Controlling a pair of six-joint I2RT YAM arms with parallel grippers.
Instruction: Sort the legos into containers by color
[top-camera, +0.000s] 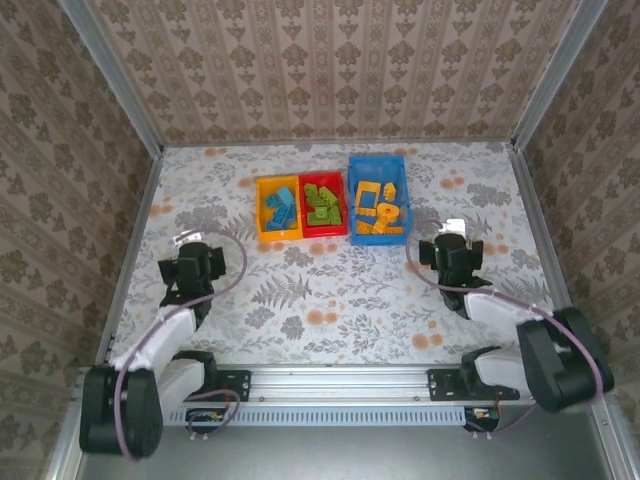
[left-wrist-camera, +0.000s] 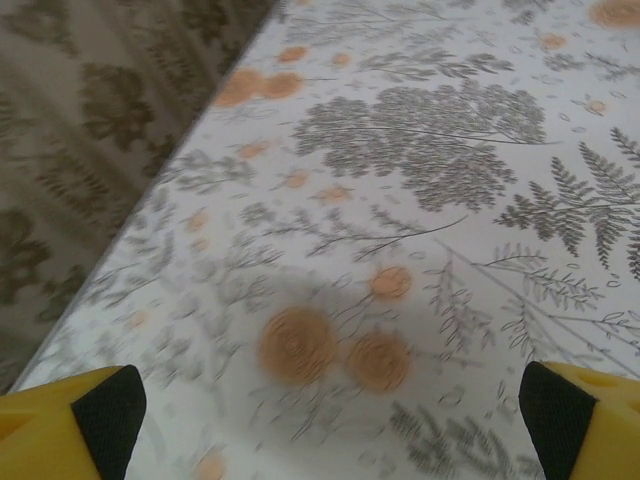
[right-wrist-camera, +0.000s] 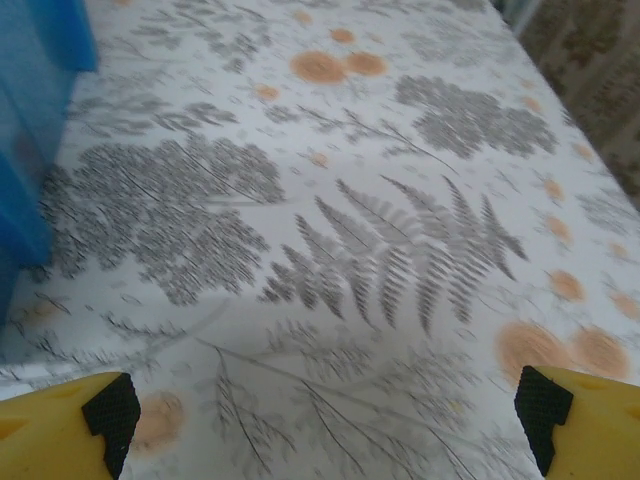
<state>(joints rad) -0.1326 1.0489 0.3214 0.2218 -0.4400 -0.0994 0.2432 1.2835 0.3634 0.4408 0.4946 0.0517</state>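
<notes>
Three bins stand side by side at the table's far middle. The yellow-orange bin (top-camera: 277, 208) holds blue legos (top-camera: 281, 206). The red bin (top-camera: 323, 204) holds light green legos (top-camera: 322, 203). The larger blue bin (top-camera: 378, 198) holds orange-yellow legos (top-camera: 378, 212), among them an open square frame piece (top-camera: 368, 193). My left gripper (top-camera: 186, 247) hovers over bare cloth at the left, open, with nothing between its fingers (left-wrist-camera: 105, 410). My right gripper (top-camera: 452, 232) is open and empty to the right of the blue bin, whose wall (right-wrist-camera: 30, 120) edges the right wrist view.
A floral tablecloth (top-camera: 340, 290) covers the table, with no loose bricks on it. Patterned walls (top-camera: 330, 60) and metal posts enclose the back and both sides. An aluminium rail (top-camera: 340, 378) runs along the near edge between the arm bases.
</notes>
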